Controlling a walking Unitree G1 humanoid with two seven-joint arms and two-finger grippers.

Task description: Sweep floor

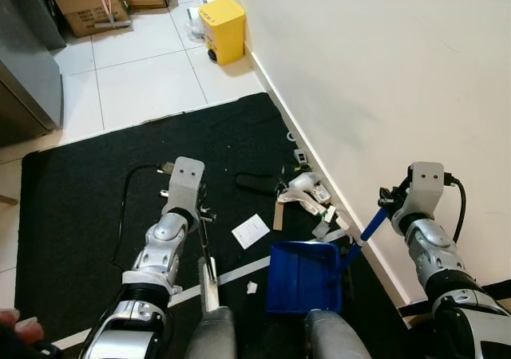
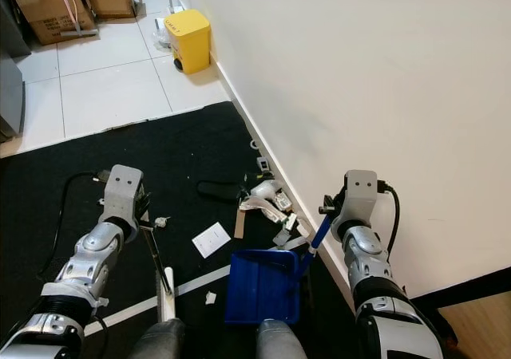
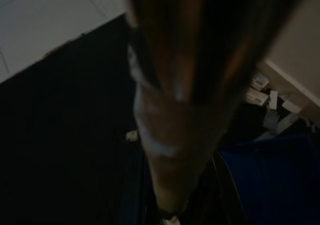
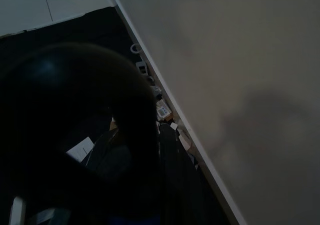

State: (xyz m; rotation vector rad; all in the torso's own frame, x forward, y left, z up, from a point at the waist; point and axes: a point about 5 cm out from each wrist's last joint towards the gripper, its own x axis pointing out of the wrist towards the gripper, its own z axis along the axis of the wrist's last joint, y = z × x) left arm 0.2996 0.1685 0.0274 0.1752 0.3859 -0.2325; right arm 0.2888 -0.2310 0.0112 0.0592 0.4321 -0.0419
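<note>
A blue dustpan (image 1: 303,278) rests on the black mat (image 1: 88,207) just in front of my knees, its mouth facing left. My right gripper (image 1: 390,201) is shut on its blue handle (image 1: 371,225) close to the wall. My left gripper (image 1: 200,212) is shut on a thin dark broom handle (image 1: 205,251), whose pale head (image 1: 211,291) touches the mat left of the dustpan. Litter lies near the pan: a white paper card (image 1: 251,231), a small white scrap (image 1: 251,288), and a pile of cardboard bits and wrappers (image 1: 307,193) by the skirting, with a black object (image 1: 254,183) beside it.
The white wall (image 1: 383,72) runs along my right side. A yellow bin (image 1: 222,28) stands against it beyond the mat. Cardboard boxes (image 1: 84,4) and a grey cabinet (image 1: 28,64) are at the back left, across white tiles (image 1: 144,80). Fingertips of a person (image 1: 16,321) show at the bottom left.
</note>
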